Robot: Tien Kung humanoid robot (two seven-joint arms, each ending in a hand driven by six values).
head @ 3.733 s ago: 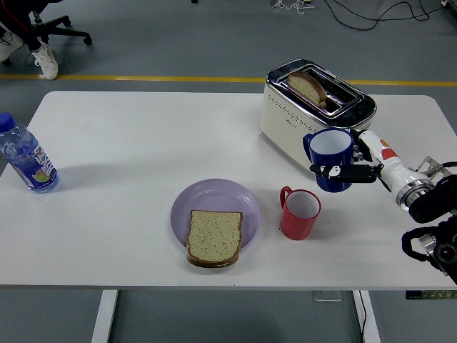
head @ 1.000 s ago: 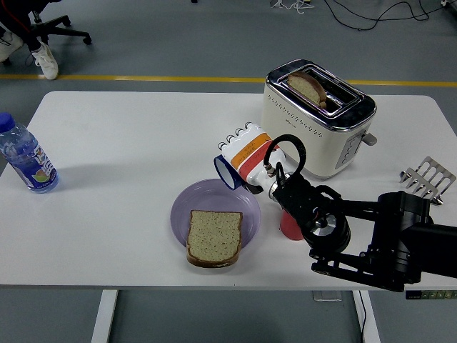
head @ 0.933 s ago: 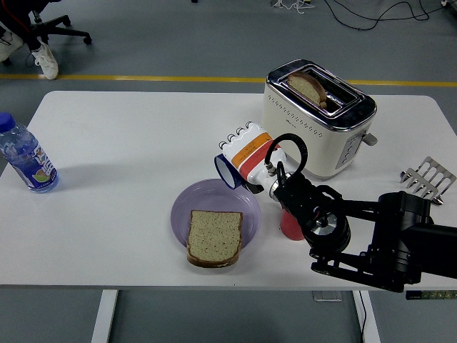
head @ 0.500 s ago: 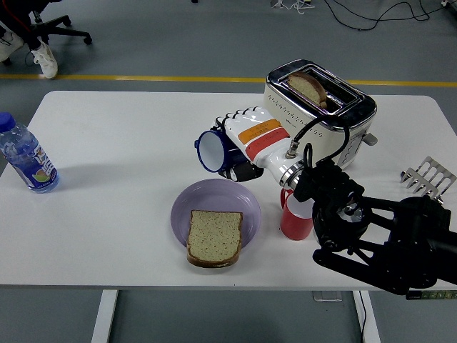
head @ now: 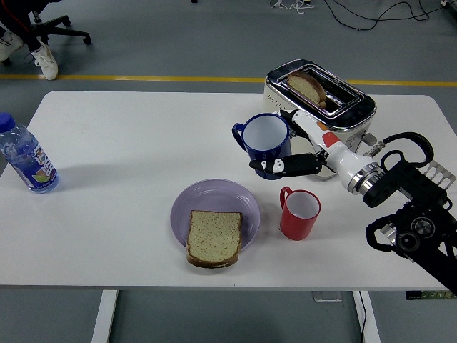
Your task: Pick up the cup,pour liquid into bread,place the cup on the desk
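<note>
My right hand [head: 289,146] is shut on a blue cup [head: 264,138] with a white inside, held upright above the table just right of and beyond the purple plate [head: 214,199]. A slice of brown bread [head: 213,237] lies on the plate's near side. The cup's handle points left. My right arm [head: 389,189] comes in from the right edge. The left arm is out of view.
A red mug [head: 298,213] stands on the table right of the plate, below the held cup. A cream toaster [head: 318,114] with a slice of bread in its slot sits behind. A water bottle [head: 26,155] stands at the far left. A metal rack [head: 435,169] is at the right edge.
The blue cup was tipped on its side over the plate; now it has swung back upright and moved right and up, away from the plate, with the arm drawn back to the right.
</note>
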